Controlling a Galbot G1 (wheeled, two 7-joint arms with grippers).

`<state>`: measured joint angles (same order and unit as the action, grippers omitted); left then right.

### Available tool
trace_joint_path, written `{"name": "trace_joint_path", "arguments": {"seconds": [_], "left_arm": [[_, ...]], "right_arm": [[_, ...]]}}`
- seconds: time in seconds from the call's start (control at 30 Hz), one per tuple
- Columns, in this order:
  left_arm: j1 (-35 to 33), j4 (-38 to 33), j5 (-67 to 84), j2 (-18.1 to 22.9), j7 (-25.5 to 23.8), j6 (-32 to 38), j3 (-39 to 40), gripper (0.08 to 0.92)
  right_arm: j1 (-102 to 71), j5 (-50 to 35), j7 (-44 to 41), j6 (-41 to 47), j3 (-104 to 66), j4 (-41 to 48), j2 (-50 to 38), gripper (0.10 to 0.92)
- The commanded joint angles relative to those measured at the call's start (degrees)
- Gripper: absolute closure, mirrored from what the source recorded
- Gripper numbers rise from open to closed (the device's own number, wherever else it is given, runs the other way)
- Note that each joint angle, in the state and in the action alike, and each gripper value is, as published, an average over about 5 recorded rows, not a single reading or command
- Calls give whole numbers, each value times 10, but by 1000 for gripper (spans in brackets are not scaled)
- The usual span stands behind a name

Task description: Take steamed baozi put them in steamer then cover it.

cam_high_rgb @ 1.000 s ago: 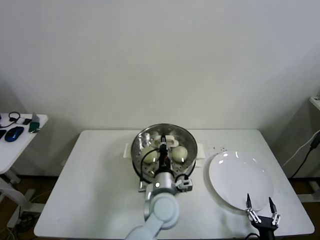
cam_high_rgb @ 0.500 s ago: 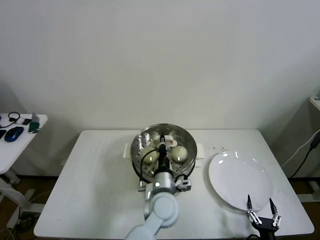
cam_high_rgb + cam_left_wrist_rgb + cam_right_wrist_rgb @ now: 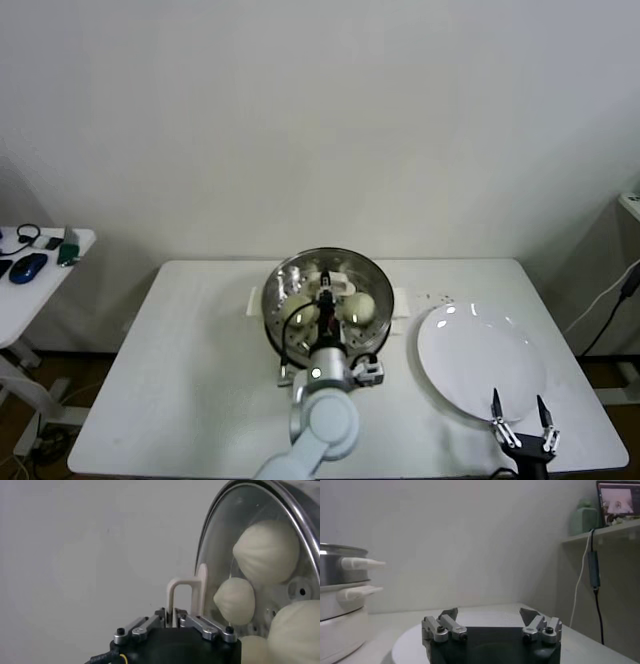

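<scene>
Steamed baozi (image 3: 359, 305): I count pale buns inside the steamer, seen through the glass; in the left wrist view three or four of them (image 3: 265, 550) sit behind the lid, none outside the basket.
Steamer (image 3: 285, 335): shiny steel basket on its white base, at the back middle of the worktop (image 3: 190, 370); in the right wrist view its side handles (image 3: 362, 563) stick out toward my right arm.
Cover (image 3: 300, 270): seated on the steamer, rim to rim as far as I can see; its whitish handle (image 3: 186, 597) stands at the centre.
Left pincer (image 3: 326, 300): directly over the middle of the cover, arm reaching in from the near edge of the worktop. In the left wrist view its fingers (image 3: 172, 617) sit at the foot of the handle loop, very close together; I cannot tell whether they pinch the handle or have just slackened off it.
Baozi relative to left pincer: right below and around it, parted from it by the glass.
Right pincer (image 3: 518, 410): parked low at the near right of the worktop, over the near rim of the white plate (image 3: 470, 345), fingers spread wide, nothing between them.
Baozi relative to right pincer: well apart, across the worktop toward my left.
Side table (image 3: 45, 290): off to my far left, with small dark items on it.
</scene>
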<state>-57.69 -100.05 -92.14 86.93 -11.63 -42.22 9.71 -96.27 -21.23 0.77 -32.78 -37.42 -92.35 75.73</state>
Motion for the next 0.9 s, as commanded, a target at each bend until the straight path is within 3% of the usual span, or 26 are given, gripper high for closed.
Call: {"name": "trace_joint_path", "arguments": {"seconds": [0.03,0.3,0.53,0.7,0.83,0.9], "left_arm": [[12,-40,62,-9,0,-2,24,745],[-6,-121,108,-55,-22,-14,38,520],[-56,-172,125,-102,0,0,3,312],[-109,-240,266,-135,79,61,-75,200],[-158,-269,544,-153,187,198,-192,178],[-187,-274,655,-156,214,268,-267,178]], "right_arm": [[1,1,-1,3,0,0,1,203],[2,0,-8,8,-1,1,-1,203],[5,4,-12,15,1,-1,2,203],[-10,-14,6,52,5,-32,-2,203],[-27,7,16,67,1,-61,-14,203],[-32,20,17,69,-2,-70,-17,203]]}}
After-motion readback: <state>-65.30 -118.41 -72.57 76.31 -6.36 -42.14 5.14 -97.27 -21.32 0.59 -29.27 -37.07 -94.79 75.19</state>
